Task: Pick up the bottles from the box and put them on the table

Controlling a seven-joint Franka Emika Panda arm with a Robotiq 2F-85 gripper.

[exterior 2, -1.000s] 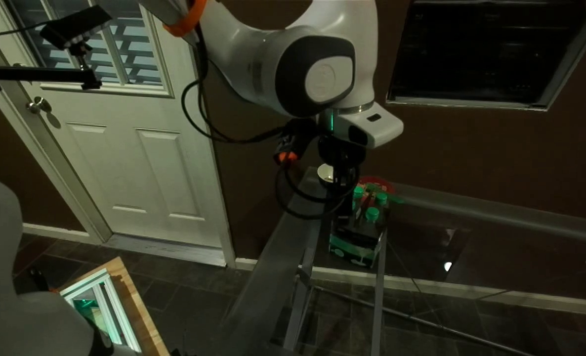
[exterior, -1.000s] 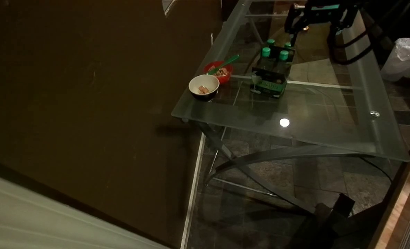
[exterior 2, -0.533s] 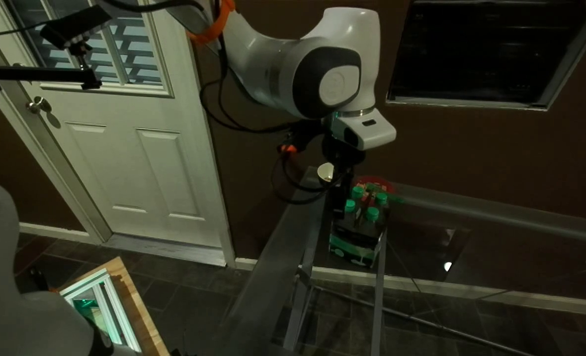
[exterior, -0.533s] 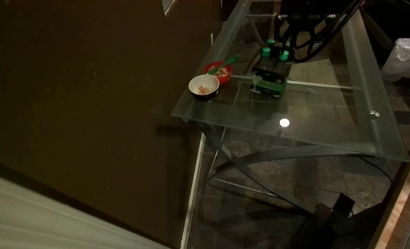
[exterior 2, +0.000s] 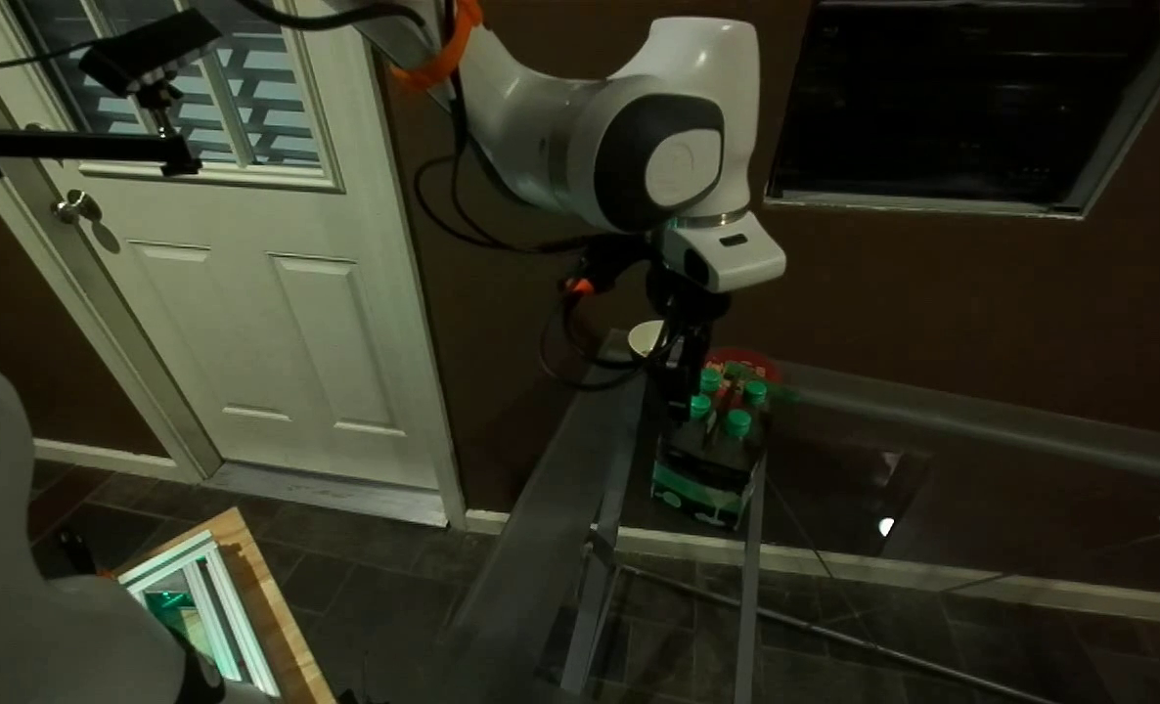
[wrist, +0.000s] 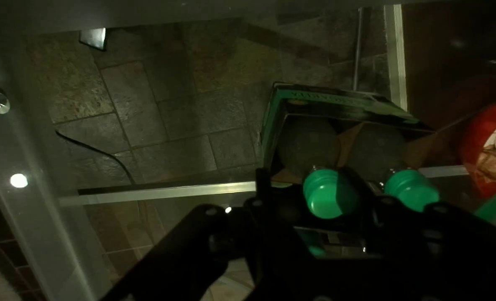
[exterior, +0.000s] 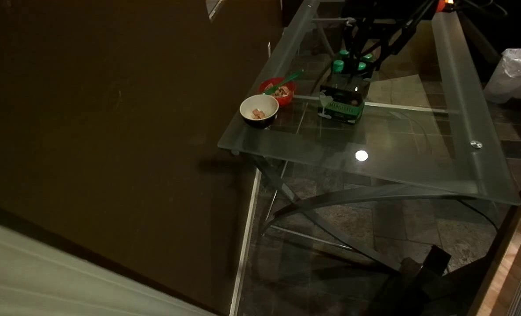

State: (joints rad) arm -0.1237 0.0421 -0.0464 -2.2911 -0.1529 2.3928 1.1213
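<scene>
Several bottles with green caps stand upright in the dark box (exterior: 340, 107), which rests on the glass table (exterior: 287, 139). My gripper (wrist: 310, 179) points down over the box, its jaws on either side of one bottle's green cap (wrist: 327, 196). A dark gap shows between the left finger (wrist: 263, 182) and that cap, while the right finger overlaps its edge; no firm grip shows. A neighbouring bottle (wrist: 411, 190) stands just outside the right finger. In an exterior view the gripper (exterior 2: 680, 403) is beside the nearest caps. The back bottles are hidden in the wrist view.
A white bowl (exterior: 259, 110) and a red bowl (exterior: 282, 90) with a green utensil (exterior: 289, 82) stand near the box, by the wall. Cables (exterior 2: 595, 376) loop down beside the gripper. A waste bin (exterior: 508, 72) stands beyond the table's edge.
My gripper has come in over the box, and one cap now lies between its jaws. The jaws have drawn closer together. Box and bowls have stayed in place.
</scene>
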